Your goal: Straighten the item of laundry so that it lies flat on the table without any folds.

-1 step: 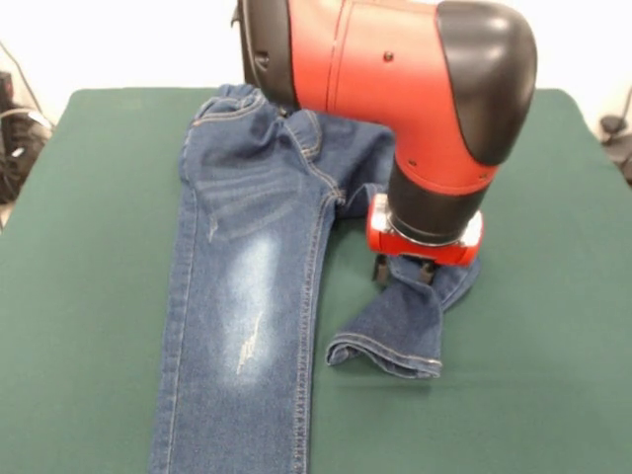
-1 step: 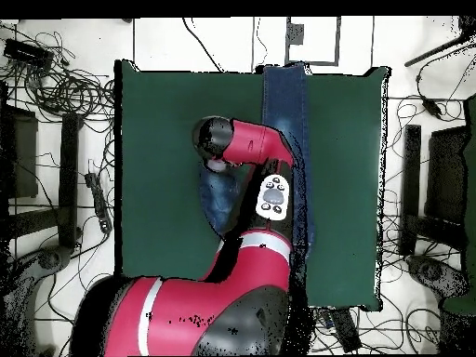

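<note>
jeans (image 1: 247,296) on green table (image 1: 89,247), 1 leg straight at left, other folded center-right, gripper (image 1: 403,270) pressing fold, grip state unclear

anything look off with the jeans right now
Yes. One leg of the jeans lies straight, but the other is doubled back under the gripper, its hem curled up beside the straight leg on the table.

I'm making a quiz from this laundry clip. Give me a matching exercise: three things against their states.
Things:
1. straight jeans leg
2. other jeans leg
3. table

States:
A. dark green, under the jeans
B. bunched and folded beneath the arm's end
C. lying long and flat toward the near edge

Pairs: 1-C, 2-B, 3-A
</note>
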Available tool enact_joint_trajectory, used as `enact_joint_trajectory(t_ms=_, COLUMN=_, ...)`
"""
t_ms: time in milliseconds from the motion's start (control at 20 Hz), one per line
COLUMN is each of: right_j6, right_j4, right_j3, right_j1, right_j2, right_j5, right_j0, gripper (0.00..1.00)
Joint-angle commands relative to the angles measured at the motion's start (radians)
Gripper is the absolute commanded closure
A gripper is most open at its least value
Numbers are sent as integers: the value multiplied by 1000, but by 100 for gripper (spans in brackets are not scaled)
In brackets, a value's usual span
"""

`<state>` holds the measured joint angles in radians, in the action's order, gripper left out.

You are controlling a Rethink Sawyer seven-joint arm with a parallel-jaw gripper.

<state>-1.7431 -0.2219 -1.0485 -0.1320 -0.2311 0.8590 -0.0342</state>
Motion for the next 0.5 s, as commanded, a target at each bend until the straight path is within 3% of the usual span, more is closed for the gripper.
enact_joint_trajectory(t_ms=50, right_j6=-187, right_j4=-35, right_j3=-78, right_j1=72, right_j2=114, right_j5=-16, right_j0=26, gripper=100)
enact_joint_trajectory(t_ms=500, right_j6=-153, right_j4=-35, right_j3=-109, right_j1=36, right_j2=128, right_j5=-63, right_j0=31, gripper=100)
